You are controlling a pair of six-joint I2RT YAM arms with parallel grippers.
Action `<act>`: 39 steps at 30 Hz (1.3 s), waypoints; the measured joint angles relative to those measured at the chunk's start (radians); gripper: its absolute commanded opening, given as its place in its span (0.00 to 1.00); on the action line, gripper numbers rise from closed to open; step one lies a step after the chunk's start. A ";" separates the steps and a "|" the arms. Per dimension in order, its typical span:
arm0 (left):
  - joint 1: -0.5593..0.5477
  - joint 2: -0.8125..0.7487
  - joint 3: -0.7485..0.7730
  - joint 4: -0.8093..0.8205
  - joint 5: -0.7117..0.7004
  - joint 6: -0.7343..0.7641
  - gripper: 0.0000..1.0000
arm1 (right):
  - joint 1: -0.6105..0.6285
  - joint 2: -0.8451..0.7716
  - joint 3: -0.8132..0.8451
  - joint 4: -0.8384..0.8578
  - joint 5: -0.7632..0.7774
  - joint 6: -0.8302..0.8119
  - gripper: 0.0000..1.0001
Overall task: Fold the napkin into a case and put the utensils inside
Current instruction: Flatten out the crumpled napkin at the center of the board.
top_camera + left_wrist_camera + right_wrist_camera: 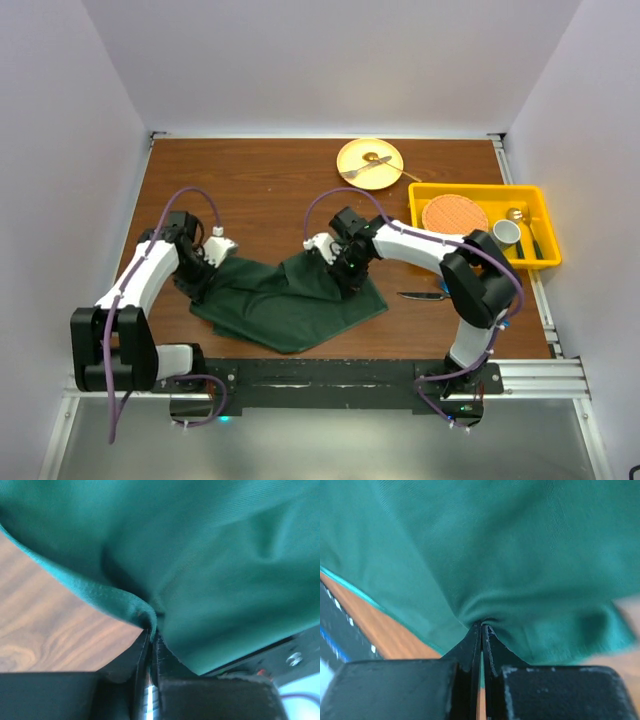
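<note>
The dark green napkin (290, 300) lies rumpled on the wooden table between my two arms, its two far corners lifted. My left gripper (205, 272) is shut on the cloth's left corner, and in the left wrist view the napkin (200, 555) bunches into the closed left gripper (151, 630). My right gripper (345, 272) is shut on the right corner, and in the right wrist view the napkin (495, 545) puckers where the right gripper (481, 625) pinches it. A knife (425, 296) with a dark handle lies on the table just right of the cloth.
A yellow plate (385, 168) with metal cutlery sits at the back centre. A yellow bin (540, 205) at the right holds an orange round mat (455, 215) and a grey cup (505, 233). White walls close in the table on three sides.
</note>
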 measured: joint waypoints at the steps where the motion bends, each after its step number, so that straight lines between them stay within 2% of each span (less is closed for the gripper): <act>1: 0.005 0.006 -0.012 -0.008 -0.017 0.014 0.54 | 0.010 0.011 -0.005 -0.019 0.001 -0.005 0.31; 2: 0.010 0.010 -0.020 -0.016 -0.032 0.020 0.62 | 0.016 0.021 -0.005 -0.046 0.002 -0.017 0.45; 3: 0.017 0.010 -0.020 -0.020 -0.035 0.030 0.69 | 0.016 0.023 -0.004 -0.060 0.002 -0.017 0.70; 4: 0.029 0.008 -0.015 -0.022 -0.030 0.037 0.73 | 0.012 0.023 0.002 -0.079 0.002 -0.027 0.76; 6: 0.076 0.000 0.023 -0.029 0.004 0.048 0.74 | -0.008 0.023 0.035 -0.114 -0.010 -0.040 0.80; 12: 0.176 -0.007 0.206 0.045 0.095 0.035 0.74 | -0.152 0.025 0.223 -0.160 -0.064 -0.033 0.82; 16: 0.180 0.113 0.273 0.098 0.146 -0.013 0.74 | -0.214 0.068 0.356 -0.143 -0.058 0.012 0.82; 20: 0.180 0.277 0.300 0.145 0.194 -0.072 0.73 | -0.206 0.182 0.446 -0.111 -0.059 0.074 0.81; 27: 0.156 0.388 0.307 0.200 0.211 -0.129 0.70 | -0.194 0.351 0.468 -0.102 -0.043 0.164 0.81; 36: 0.132 0.417 0.251 0.270 0.159 -0.150 0.53 | -0.195 0.354 0.470 -0.068 0.031 0.206 0.70; 39: 0.133 0.417 0.249 0.278 0.151 -0.150 0.52 | -0.195 0.349 0.469 -0.057 0.076 0.218 0.68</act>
